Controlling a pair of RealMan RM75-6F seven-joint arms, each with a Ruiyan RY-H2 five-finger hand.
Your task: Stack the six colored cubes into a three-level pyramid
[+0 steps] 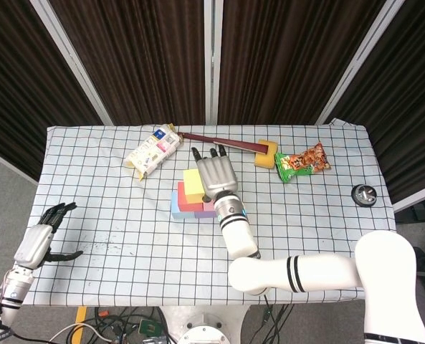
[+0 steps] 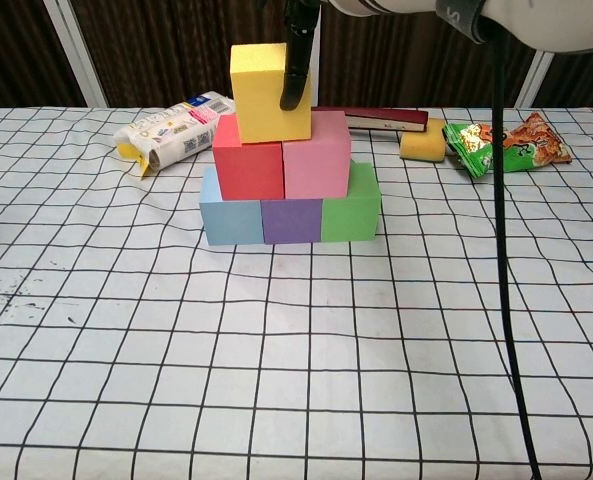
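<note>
Yellow cube (image 2: 269, 92) under right robot hand (image 1: 214, 174)

A desk (image 1: 327, 215) covered with a white cloth printed in a black grid carries several loose items along its far side. A white snack packet with a yellow end (image 1: 152, 151) lies tilted at the far left. A long, narrow dark red object (image 2: 374, 118) lies beside a yellow sponge (image 1: 266, 154), the two touching at the sponge's edge. Just right of the sponge lies a green and orange snack bag (image 1: 303, 163). Well apart, near the desk's right edge, sits a small round black object (image 1: 364, 194). Dark curtains (image 1: 140, 57) hang behind the desk.
</note>
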